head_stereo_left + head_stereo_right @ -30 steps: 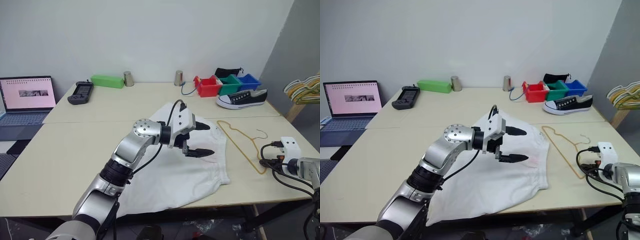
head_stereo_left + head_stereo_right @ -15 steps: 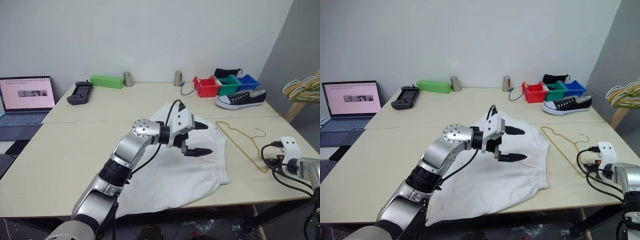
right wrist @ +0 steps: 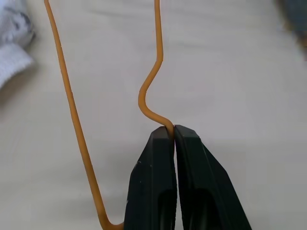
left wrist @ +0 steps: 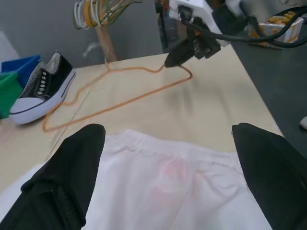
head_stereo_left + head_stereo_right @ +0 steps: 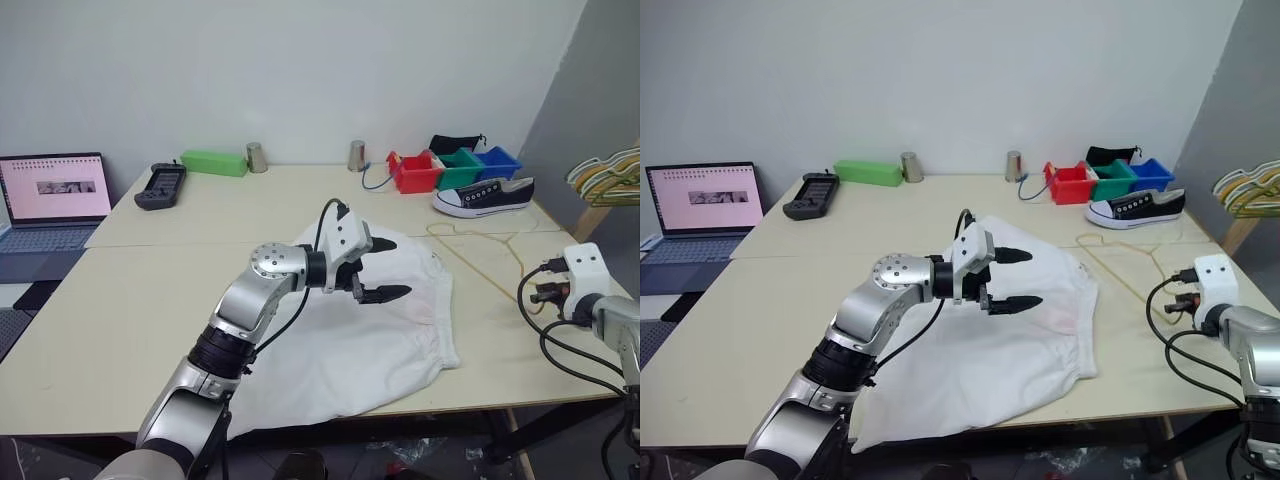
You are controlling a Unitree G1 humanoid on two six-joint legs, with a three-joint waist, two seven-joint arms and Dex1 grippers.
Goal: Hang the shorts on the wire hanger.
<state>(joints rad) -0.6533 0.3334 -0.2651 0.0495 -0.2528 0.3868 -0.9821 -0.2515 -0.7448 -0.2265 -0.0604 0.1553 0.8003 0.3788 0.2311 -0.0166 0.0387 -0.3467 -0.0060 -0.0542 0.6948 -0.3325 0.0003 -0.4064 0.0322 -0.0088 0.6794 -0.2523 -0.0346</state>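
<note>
The right gripper (image 3: 171, 132) is pinched tight on the hanger (image 3: 152, 79), right by the corner at its near end. I think the job now is to carry the hanger over to the shorts (image 5: 370, 330). To do it well, keep the pinch firm, because the wire is thin and could spin or slip out. Move slowly, so the long wire does not swing or catch on the cloth. Bring it low toward the waistband, which lies at about 9 o'clock from the right gripper.

The left gripper (image 5: 376, 268) hangs just above the shorts with its fingers (image 4: 72, 167) spread wide, holding nothing. It could pinch the waistband so the wire has a gap to slide into.

The shorts are big, white and thin. They lie spread flat near the front of the table (image 5: 150, 300), in the middle. The waistband is bunchy, and there is a faint pink mark just below it. The hanger is thin yellow wire shaped like a triangle. It sits at about 3 o'clock from the shorts, close to the waistband, stretching away toward the far side.
</note>
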